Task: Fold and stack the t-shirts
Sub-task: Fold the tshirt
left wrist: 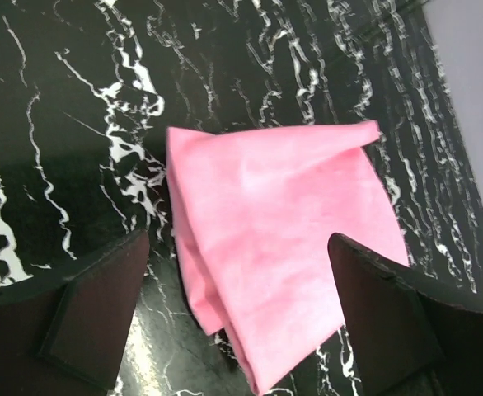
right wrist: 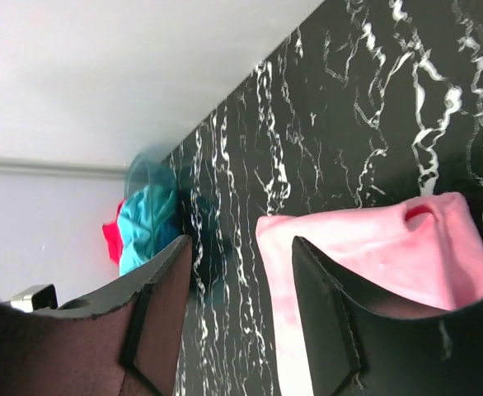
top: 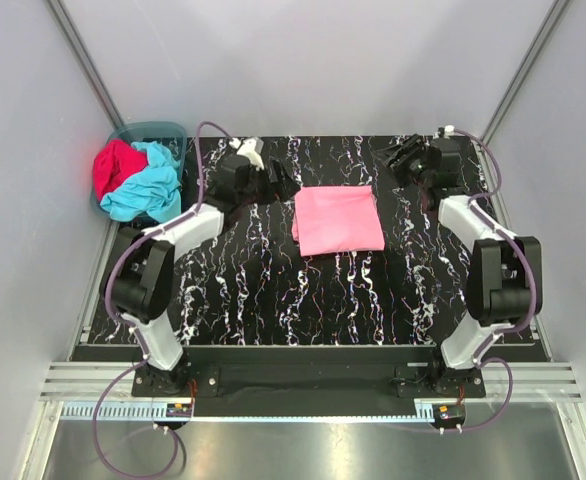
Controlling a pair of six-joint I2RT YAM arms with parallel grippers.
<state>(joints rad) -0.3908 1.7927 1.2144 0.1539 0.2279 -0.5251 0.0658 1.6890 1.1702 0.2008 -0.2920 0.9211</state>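
- Pink t-shirt (top: 338, 220) lay folded flat on the table (top: 253, 290), likely the stack's base; long axis ran side to side, slightly skewed, neck hidden
- Left gripper (top: 276, 183) sat just left of it, right gripper (top: 403, 155) beyond its far-right corner; both gaped, empty
- Turquoise t-shirt (top: 148, 190) and red t-shirt (top: 115, 166) sat bunched in the basket (top: 151, 130), well left of it

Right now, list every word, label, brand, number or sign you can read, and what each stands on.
None can be read.
The pink t-shirt shows no label or print.
The turquoise t-shirt and red t-shirt in the teal basket are plain cloth.
The table has white veining, not writing.
Any marking on the small parts at the arm bases is too small to tell.
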